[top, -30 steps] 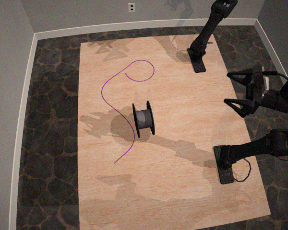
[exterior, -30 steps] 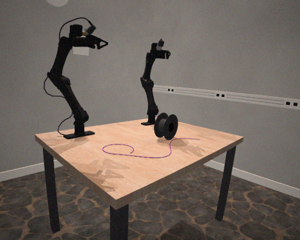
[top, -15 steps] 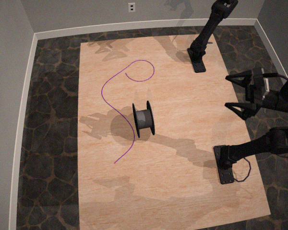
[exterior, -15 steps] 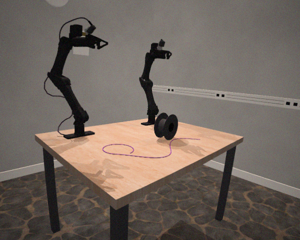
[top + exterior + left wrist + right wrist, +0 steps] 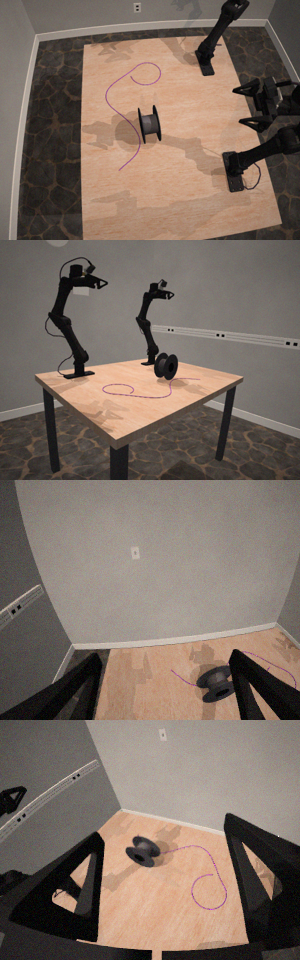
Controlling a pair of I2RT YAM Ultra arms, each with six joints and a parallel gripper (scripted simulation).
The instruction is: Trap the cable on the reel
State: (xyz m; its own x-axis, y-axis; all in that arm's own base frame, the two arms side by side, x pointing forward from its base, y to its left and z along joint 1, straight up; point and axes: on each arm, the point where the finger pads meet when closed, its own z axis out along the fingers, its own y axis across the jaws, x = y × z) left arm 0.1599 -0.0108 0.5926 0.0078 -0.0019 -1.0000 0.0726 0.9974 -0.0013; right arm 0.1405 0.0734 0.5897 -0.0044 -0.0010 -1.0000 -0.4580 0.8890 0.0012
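A black reel (image 5: 149,124) (image 5: 165,365) (image 5: 215,683) (image 5: 143,851) with a grey core stands on its flange rims near the middle of the wooden table (image 5: 175,200) (image 5: 125,420). A loose purple cable (image 5: 106,95) (image 5: 147,396) (image 5: 183,678) (image 5: 209,906) lies flat on the table. It runs close past one flange and curls into a hook at its far end. My left gripper (image 5: 237,106) (image 5: 171,294) (image 5: 163,659) is open and empty, high above the table edge, far from the reel. My right gripper (image 5: 105,283) (image 5: 159,828) is open and empty, also high up.
The two arm bases (image 5: 207,62) (image 5: 232,172) are bolted along one table side. A thin dark lead (image 5: 257,175) loops beside the left arm's base. The table's edges drop to a stone floor (image 5: 55,150).
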